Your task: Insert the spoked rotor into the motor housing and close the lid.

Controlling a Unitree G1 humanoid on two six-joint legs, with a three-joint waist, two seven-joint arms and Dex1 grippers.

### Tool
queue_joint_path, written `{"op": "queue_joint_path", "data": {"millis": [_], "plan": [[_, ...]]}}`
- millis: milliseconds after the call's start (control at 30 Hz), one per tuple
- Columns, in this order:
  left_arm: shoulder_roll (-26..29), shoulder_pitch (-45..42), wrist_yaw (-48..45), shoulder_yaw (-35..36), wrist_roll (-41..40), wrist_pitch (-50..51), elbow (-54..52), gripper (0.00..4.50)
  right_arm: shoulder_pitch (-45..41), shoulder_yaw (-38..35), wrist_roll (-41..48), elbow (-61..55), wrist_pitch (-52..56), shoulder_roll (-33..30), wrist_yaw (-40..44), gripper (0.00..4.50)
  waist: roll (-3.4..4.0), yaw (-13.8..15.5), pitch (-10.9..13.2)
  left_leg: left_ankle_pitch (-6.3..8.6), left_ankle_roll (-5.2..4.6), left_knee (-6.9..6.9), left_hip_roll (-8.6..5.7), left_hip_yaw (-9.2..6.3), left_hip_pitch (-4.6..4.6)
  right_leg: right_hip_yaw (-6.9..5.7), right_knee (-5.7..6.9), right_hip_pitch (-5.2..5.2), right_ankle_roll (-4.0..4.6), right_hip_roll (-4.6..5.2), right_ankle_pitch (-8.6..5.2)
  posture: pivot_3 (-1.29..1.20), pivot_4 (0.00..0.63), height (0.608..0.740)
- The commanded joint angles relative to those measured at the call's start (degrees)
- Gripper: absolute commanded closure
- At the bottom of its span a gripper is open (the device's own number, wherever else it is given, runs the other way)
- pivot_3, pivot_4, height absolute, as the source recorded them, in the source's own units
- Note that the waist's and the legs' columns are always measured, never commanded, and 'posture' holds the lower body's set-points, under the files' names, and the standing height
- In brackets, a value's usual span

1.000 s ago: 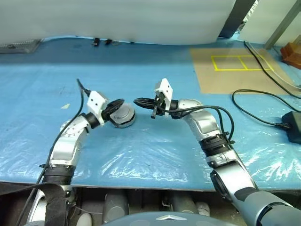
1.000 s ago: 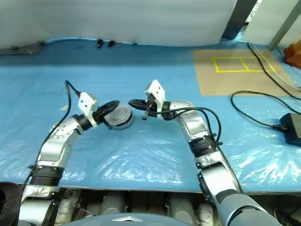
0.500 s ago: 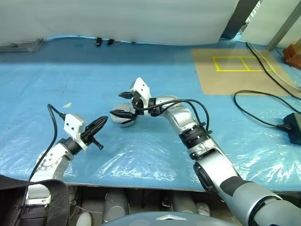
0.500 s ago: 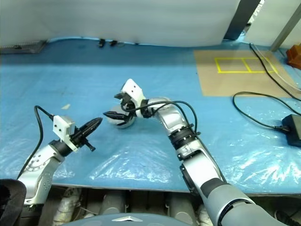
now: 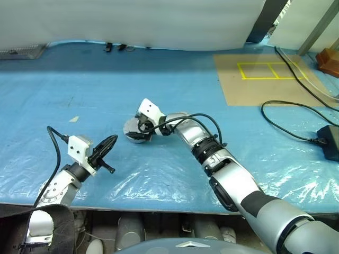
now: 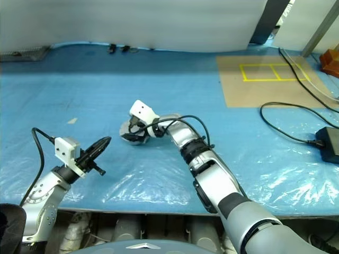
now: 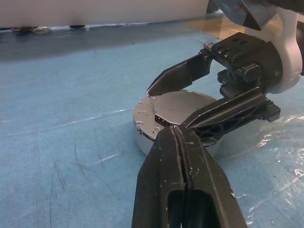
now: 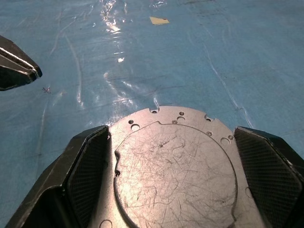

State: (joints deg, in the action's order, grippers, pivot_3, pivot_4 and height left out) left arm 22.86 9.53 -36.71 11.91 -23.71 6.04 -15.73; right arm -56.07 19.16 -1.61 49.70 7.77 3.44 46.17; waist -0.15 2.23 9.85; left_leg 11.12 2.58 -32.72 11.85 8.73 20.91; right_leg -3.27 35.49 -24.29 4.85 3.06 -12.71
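Note:
The motor housing (image 5: 132,128) rests on the blue sheet, a round silver-grey casing. A flat, scratched lid (image 8: 175,161) covers its top. The spoked rotor is hidden. My right gripper (image 8: 171,130) is open and straddles the housing, with one finger (image 8: 85,164) on each side close to the rim. I cannot tell whether they touch it. My left gripper (image 5: 113,139) is shut with nothing in it. It hovers apart from the housing, toward the table's front left, and points at it.
A brown board with yellow tape (image 5: 259,74) lies at the back right. Black cables (image 5: 288,108) and a black adapter (image 5: 331,142) are at the right edge. A small tape scrap (image 5: 73,119) sits at left. The table's front edge (image 5: 159,209) is near.
My left gripper has left the housing and pulled back toward the front left, staying shut. My right gripper has opened and moved left and down to straddle the housing.

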Motion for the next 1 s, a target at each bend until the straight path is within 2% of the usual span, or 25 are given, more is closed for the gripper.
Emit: {"op": "queue_joint_path", "data": {"millis": [33,100,533,733,867,1000], "plan": [[0.4,-0.3,0.0,1.7,-1.1,-1.4,-1.5,4.5,-2.1,-0.6,-1.1,2.0,-2.7,0.8,-0.9,0.97,0.0,0.0,0.0,0.0,0.0,0.0,0.0,0.0,0.0,0.0,0.0,0.0,0.0,0.0,0.0,0.0,0.15,0.74],[0.4,-0.5,-0.1,1.8,-1.2,-1.5,-1.3,4.5,-2.3,-0.8,-1.5,3.1,-3.6,1.0,-1.1,1.49,0.0,0.0,0.0,0.0,0.0,0.0,0.0,0.01,-0.01,0.0,0.01,0.0,0.0,0.0,0.0,0.0,0.15,0.74],[0.7,-2.9,-1.2,1.6,-1.3,-1.7,0.8,4.5,-3.0,-1.7,-2.0,5.2,-6.0,-0.5,3.2,1.48,0.01,0.1,0.0,0.02,-0.04,-0.06,0.0,0.02,-0.01,0.02,0.09,0.0,0.01,0.0,0.0,0.0,0.15,0.74],[0.5,-2.9,-0.9,1.3,-1.2,-1.9,0.5,4.5,-0.8,-0.7,-3.8,8.0,-7.1,0.5,1.3,1.48,0.0,0.1,0.0,0.11,-0.19,-0.07,0.0,0.03,-0.03,0.02,0.1,0.01,0.02,0.01,0.0,0.0,0.15,0.74],[0.9,-2.7,-0.7,2.0,-1.3,-1.8,0.4,4.5,-1.1,1.1,-7.1,11.8,-7.6,0.3,-1.8,1.48,0.04,0.0,0.0,0.13,-0.23,-0.07,0.01,0.07,-0.32,0.07,0.18,0.16,0.02,0.01,0.0,0.0,0.15,0.74],[1.0,-2.7,-0.6,1.9,-1.3,-1.7,0.2,4.5,-1.1,2.0,-8.1,13.7,-7.7,-0.8,1.2,1.48,0.23,0.1,0.0,0.15,-0.23,-0.02,-0.01,0.06,-0.94,0.15,0.17,0.68,-0.01,0.03,-0.03,0.0,0.15,0.74]]}}
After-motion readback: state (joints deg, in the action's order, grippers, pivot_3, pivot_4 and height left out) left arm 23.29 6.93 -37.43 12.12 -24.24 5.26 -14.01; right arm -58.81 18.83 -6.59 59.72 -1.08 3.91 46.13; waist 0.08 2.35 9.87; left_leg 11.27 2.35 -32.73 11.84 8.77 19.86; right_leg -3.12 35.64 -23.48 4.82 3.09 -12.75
